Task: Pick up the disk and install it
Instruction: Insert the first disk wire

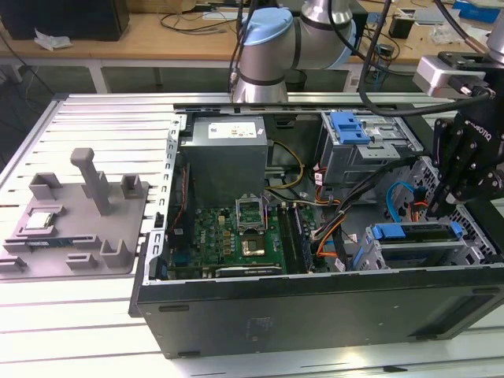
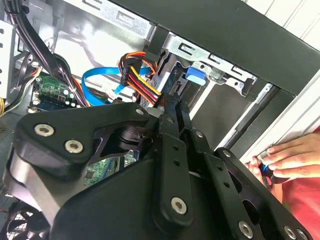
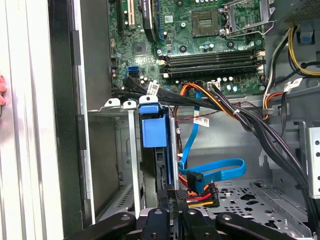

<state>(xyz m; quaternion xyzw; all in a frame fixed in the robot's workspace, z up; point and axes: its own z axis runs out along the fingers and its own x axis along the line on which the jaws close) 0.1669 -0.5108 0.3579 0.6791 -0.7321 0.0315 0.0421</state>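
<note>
The disk (image 1: pixel 416 233) stands on edge in the lower drive cage (image 1: pixel 472 250) at the exterior view's right, with its blue plastic frame along the top. My black gripper (image 1: pixel 443 206) hangs over the disk's far end, inside the open computer case. In the first wrist view the disk's blue frame (image 3: pixel 154 131) sits between the cage's metal walls, and my gripper (image 3: pixel 171 200) is shut on its thin dark edge. In the second wrist view the gripper (image 2: pixel 172 100) reaches toward the same blue frame (image 2: pixel 195 75) in the cage.
Orange, black and blue cables (image 3: pixel 215 170) run close beside the disk. A person's hands hold a small dark object outside the case wall. An upper cage with a blue latch plate (image 1: pixel 350 126), a power supply (image 1: pixel 224 153) and the motherboard (image 1: pixel 236 236) are in the case. A grey fixture (image 1: pixel 79 220) lies at the left.
</note>
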